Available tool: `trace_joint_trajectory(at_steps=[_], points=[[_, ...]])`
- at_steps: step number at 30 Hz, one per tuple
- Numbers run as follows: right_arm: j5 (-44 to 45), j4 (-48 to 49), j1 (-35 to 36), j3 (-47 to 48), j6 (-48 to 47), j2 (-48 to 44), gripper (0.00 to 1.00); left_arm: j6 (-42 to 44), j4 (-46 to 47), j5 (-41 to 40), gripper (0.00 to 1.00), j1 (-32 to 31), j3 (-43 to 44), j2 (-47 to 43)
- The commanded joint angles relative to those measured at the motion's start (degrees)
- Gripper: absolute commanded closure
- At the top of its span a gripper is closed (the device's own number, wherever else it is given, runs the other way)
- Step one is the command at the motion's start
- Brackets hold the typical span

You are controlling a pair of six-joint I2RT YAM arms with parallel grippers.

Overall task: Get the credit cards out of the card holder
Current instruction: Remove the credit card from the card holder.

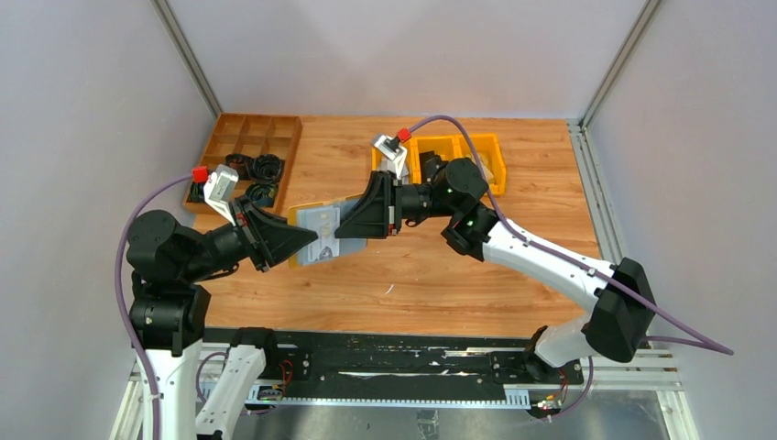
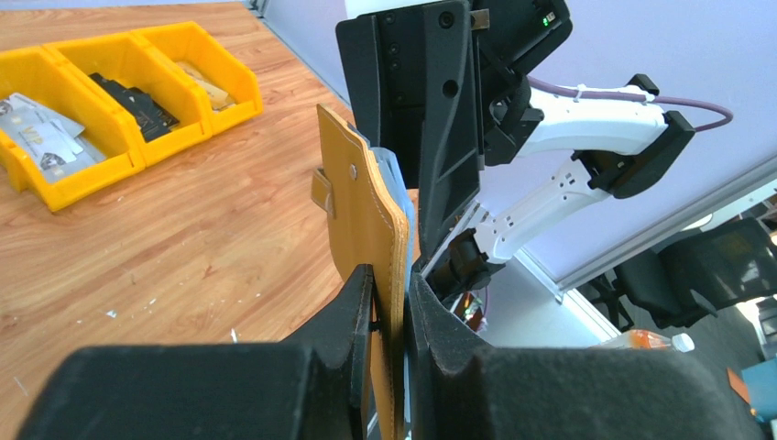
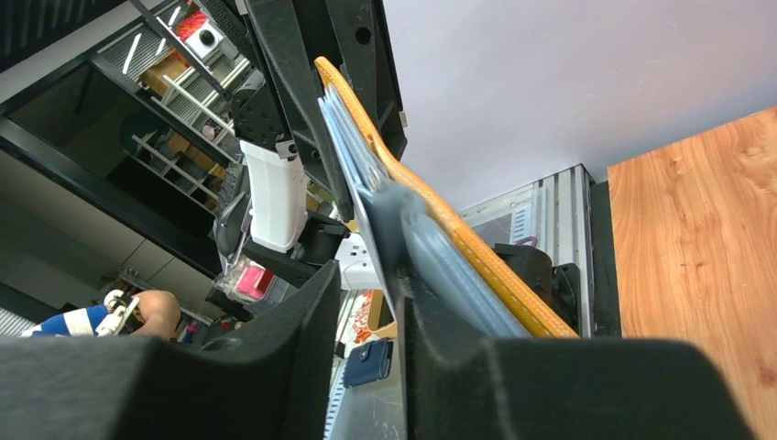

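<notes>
Now, above the middle of the table (image 1: 440, 275), the left gripper (image 2: 391, 284) is clamping one edge of the card holder (image 2: 362, 202) and holding it in the air. Just beyond, the right gripper (image 3: 371, 275) is standing narrow around a grey credit card (image 3: 377, 225) edge inside the holder; I cannot tell whether it is pinching. At the back, just right of the middle, yellow bins (image 1: 458, 151) are holding loose cards (image 2: 37, 137).

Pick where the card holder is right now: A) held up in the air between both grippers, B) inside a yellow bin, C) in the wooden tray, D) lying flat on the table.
A: the left gripper is clamped on one edge of the mustard card holder, which is held roughly level clear of the table, while the fingers of the right gripper straddle its other end.
</notes>
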Motion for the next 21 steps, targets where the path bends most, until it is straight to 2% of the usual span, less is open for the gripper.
trace_joint_trajectory(at_steps=[1,4,6,8,10,14,19,21], points=[[-0.63,8.06,1.31,-1.03,3.87,0.74,0.77,-1.5,1.4,1.52,0.99,0.08,-0.69,-0.17],[-0.09,8.91,1.32,-1.11,4.58,1.05,0.92,-2.36,0.97,2.02,0.87,0.07,-1.36,-0.05],[0.1,9.94,1.32,-1.28,5.34,1.1,0.99,-4.37,1.91,3.63,0.67,0.07,-2.5,-0.12],[0.4,10.59,1.23,-1.51,6.01,1.01,1.0,-7.68,4.22,6.24,0.54,0.07,-4.6,-0.32],[0.97,10.84,1.1,-1.84,6.25,0.84,1.0,-13.64,8.63,10.2,0.47,0.07,-7.24,-0.84],[1.22,11.7,1.14,-2.58,6.79,0.71,1.0,-18.38,14.41,12.87,0.5,0.09,-9.59,-1.43],[1.32,9.29,1.05,-3.26,5.52,0.09,1.0,-21.13,17.46,13.46,0.69,0.15,-7.88,-0.87],[1.39,7.5,0.97,-3.68,4.32,-0.48,1.0,-21.16,17.5,13.53,0.73,0.09,-7.06,-0.58]])
